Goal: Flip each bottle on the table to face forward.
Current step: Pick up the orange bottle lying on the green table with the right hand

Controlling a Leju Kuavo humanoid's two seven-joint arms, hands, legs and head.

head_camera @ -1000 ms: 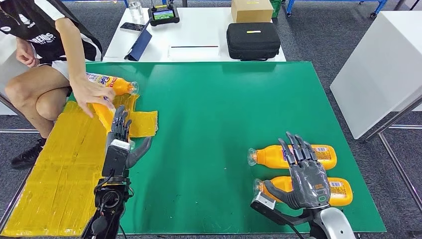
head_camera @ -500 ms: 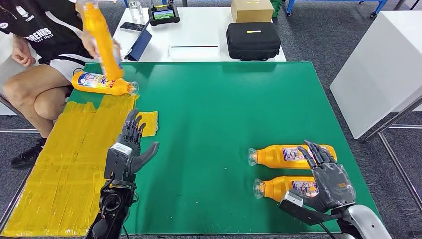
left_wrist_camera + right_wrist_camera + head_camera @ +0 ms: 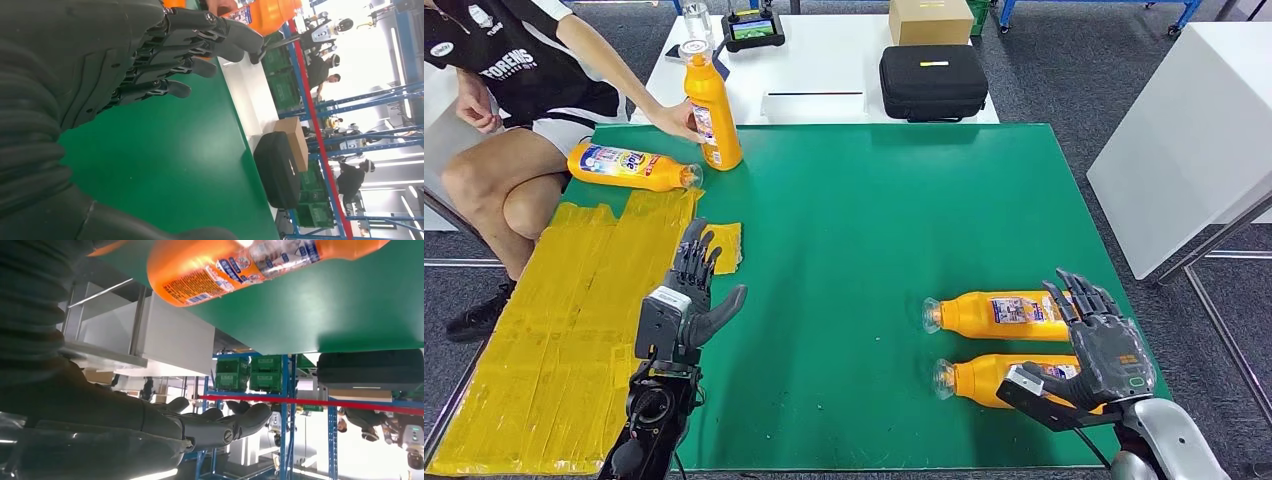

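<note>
Left hand (image 3: 688, 300): released, fingers spread, lower left, above the green tabletop (image 3: 864, 250).
Right hand (image 3: 1096, 345): released, lower right, over two lying bottles (image 3: 999, 314).
Upright bottle (image 3: 710, 103): upper left, held by a person's hand (image 3: 674, 120).
Lying bottle (image 3: 629, 166): just beside it.

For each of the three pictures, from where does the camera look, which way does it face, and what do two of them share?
Head view: high on the robot, looking forward and down at the green table; left hand and right hand show.
Left wrist view: behind the left hand, facing across the table toward the black case.
Right wrist view: behind the right hand, turned, with a lying bottle.
Shared: the black case and cardboard box.
</note>
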